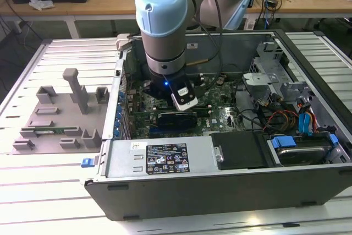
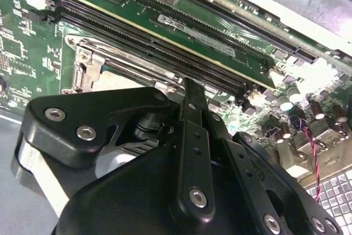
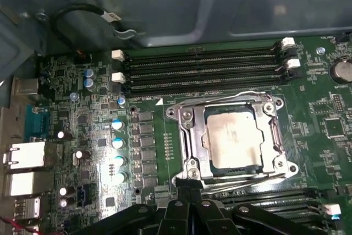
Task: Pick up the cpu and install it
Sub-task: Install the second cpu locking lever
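The cpu (image 3: 234, 138), a square chip with a silver-grey top, lies flat inside the metal socket frame (image 3: 184, 136) on the green motherboard (image 3: 82, 92). In both wrist views my gripper (image 3: 188, 184) (image 2: 187, 92) hovers at the socket's edge, just beside the chip. Its black fingers are drawn together, shut, with nothing between them. In the exterior view the arm (image 1: 162, 31) reaches down into the open computer case (image 1: 165, 160).
Memory slots (image 3: 203, 70) run along two opposite sides of the socket, and capacitors (image 3: 117, 152) stand on another. A black graphics card (image 1: 176, 118) lies below the wrist. Grey holder blocks (image 1: 55, 119) sit at the exterior view's left. Cables (image 1: 280, 118) and a drive bay (image 1: 300, 149) occupy the case's right.
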Robot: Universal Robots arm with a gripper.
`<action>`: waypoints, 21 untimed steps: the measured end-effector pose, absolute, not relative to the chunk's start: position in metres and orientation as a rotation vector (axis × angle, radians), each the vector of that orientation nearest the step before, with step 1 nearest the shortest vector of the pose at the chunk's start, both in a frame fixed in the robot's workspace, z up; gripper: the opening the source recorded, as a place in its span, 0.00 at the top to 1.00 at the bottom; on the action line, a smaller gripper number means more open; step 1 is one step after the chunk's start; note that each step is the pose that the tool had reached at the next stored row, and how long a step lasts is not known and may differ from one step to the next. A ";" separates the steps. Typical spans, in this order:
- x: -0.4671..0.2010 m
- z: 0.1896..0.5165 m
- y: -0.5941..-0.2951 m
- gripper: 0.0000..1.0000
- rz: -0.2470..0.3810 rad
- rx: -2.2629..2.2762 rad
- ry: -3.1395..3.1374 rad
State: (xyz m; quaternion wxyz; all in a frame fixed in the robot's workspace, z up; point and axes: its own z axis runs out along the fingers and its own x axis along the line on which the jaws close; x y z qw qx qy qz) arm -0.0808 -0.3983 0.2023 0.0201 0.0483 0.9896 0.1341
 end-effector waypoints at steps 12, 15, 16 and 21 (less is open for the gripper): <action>-0.082 0.195 -0.398 0.89 0.446 0.151 3.066; -0.082 0.209 -0.398 0.89 0.431 0.151 3.068; -0.082 0.214 -0.397 0.89 0.421 0.150 3.069; -0.082 0.239 -0.394 0.89 0.305 0.148 3.079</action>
